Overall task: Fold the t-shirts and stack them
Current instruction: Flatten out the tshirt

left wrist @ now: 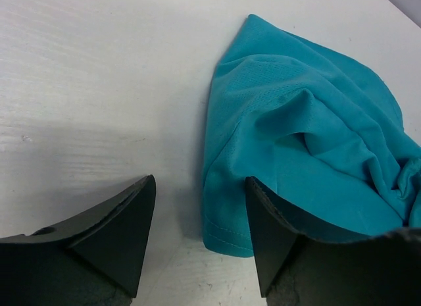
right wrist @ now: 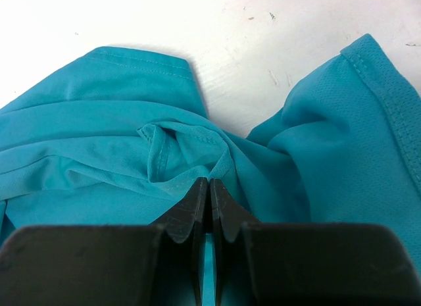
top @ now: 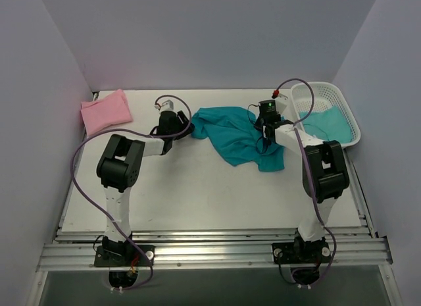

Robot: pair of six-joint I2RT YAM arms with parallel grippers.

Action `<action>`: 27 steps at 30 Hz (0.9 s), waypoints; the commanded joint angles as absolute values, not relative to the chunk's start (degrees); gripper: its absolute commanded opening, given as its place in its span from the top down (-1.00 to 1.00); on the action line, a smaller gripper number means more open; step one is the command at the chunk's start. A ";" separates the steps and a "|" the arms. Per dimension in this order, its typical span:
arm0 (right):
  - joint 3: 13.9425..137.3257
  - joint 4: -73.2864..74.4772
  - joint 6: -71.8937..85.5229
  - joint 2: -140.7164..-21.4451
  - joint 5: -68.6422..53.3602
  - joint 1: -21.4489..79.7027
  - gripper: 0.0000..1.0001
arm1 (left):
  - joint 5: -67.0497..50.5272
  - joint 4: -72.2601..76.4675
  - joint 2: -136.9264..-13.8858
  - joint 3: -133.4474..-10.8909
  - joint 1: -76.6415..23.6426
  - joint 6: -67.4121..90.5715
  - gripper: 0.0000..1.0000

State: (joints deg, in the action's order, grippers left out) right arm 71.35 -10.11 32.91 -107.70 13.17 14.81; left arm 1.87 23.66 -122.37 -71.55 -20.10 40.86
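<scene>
A crumpled teal t-shirt [top: 230,133] lies in the middle of the table. My right gripper [top: 263,136] sits on its right part and is shut, pinching a fold of the teal fabric [right wrist: 164,154] between its fingertips [right wrist: 209,187]. My left gripper [top: 184,127] is open at the shirt's left end. In the left wrist view the shirt's hemmed corner [left wrist: 227,220] lies between the fingers, close to the right one, and the gripper [left wrist: 200,233] holds nothing. A folded pink t-shirt [top: 105,110] lies at the back left.
A white mesh basket [top: 316,87] stands at the back right with teal cloth [top: 329,125] in it. Grey walls close in the table on three sides. A metal rail runs along the near edge.
</scene>
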 commanded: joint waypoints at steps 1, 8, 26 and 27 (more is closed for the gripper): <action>71.54 -11.25 32.43 -107.75 13.10 14.24 1.00 | -1.57 25.58 -123.83 -73.83 -20.04 41.04 -0.25; 71.63 -12.04 32.52 -109.33 12.40 13.54 1.00 | -3.61 25.67 -125.24 -74.79 -21.35 42.28 0.39; 68.91 -10.47 32.96 -99.51 11.34 14.15 1.00 | 5.88 3.91 -107.25 -78.31 -21.71 28.84 0.95; 68.73 -9.85 32.87 -97.58 11.60 14.32 1.00 | 7.11 2.04 -104.53 -77.79 -21.71 27.78 0.95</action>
